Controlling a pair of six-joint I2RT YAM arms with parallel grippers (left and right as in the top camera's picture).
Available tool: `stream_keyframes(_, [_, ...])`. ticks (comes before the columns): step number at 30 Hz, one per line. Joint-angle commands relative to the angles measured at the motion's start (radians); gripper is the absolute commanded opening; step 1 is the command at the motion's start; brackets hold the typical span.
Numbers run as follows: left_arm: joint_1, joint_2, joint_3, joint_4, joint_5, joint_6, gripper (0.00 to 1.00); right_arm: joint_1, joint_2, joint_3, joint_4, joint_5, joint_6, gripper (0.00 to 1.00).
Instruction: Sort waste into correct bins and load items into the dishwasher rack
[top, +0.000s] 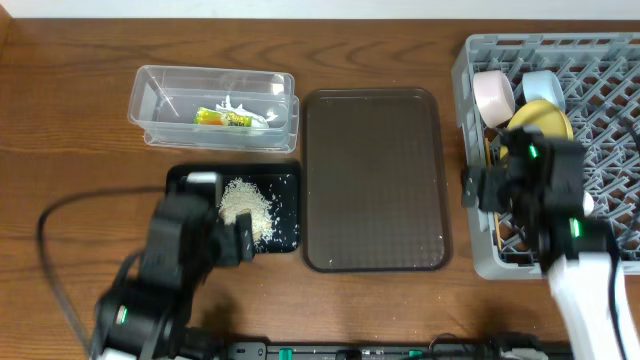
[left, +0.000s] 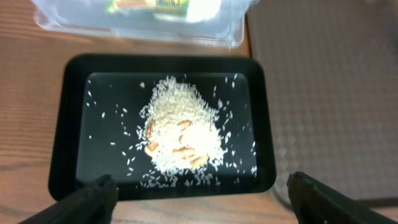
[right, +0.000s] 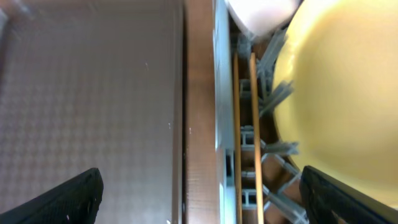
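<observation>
The left fingers (left: 87, 200) hang spread wide and hold nothing, above the near edge of the black tray (left: 68, 124) on the table (left: 25, 93). A pile of rice crumbs (left: 183, 134) lies in the middle of that tray, with loose grains scattered around it. Just behind the black tray stands the clear tub (top: 150, 100). The green-and-orange wrapper (top: 222, 118) lies inside it beside some white scraps. The brown tray (top: 375, 180) lies just to the right of both.

The right fingers (right: 68, 200) are likewise released and empty, straddling the left wall of the grey rack (right: 222, 74): 1 finger is over the brown tray, the other over the rack. Inside the rack, 2 chopsticks (right: 236, 137) lie side by side along that wall. The yellow plate (right: 336, 93) sits just right of them. The pink-white bowl (top: 492, 95) and the light-blue bowl (top: 543, 88) stand next to each other in the rack's far left corner, behind the plate.
</observation>
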Motion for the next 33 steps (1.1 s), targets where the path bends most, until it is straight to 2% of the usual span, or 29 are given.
stream_keyframes(1, [-0.003, -0.1, -0.053, 0.021, 0.002, -0.008, 0.91, 0.0, -0.163, -0.109, 0.046, 0.058, 0.006, 0.99])
stream_keyframes(5, [-0.003, -0.162, -0.055, 0.014, 0.002, -0.008, 0.92, 0.001, -0.314, -0.178, 0.032, 0.055, 0.006, 0.99])
stream_keyframes(9, [-0.003, -0.166, -0.055, 0.0, 0.001, -0.008, 0.92, 0.001, -0.379, -0.185, -0.061, 0.055, 0.006, 0.99])
stream_keyframes(22, [-0.003, -0.166, -0.055, 0.001, 0.002, -0.008, 0.93, 0.001, -0.383, -0.185, -0.258, 0.055, 0.006, 0.99])
stream_keyframes(29, [-0.003, -0.166, -0.055, 0.001, 0.001, -0.008, 0.93, 0.002, -0.411, -0.187, -0.282, 0.062, -0.002, 0.99])
stream_keyframes(33, [-0.003, -0.166, -0.055, 0.001, 0.001, -0.008, 0.93, 0.056, -0.507, -0.217, -0.162, 0.048, -0.026, 0.99])
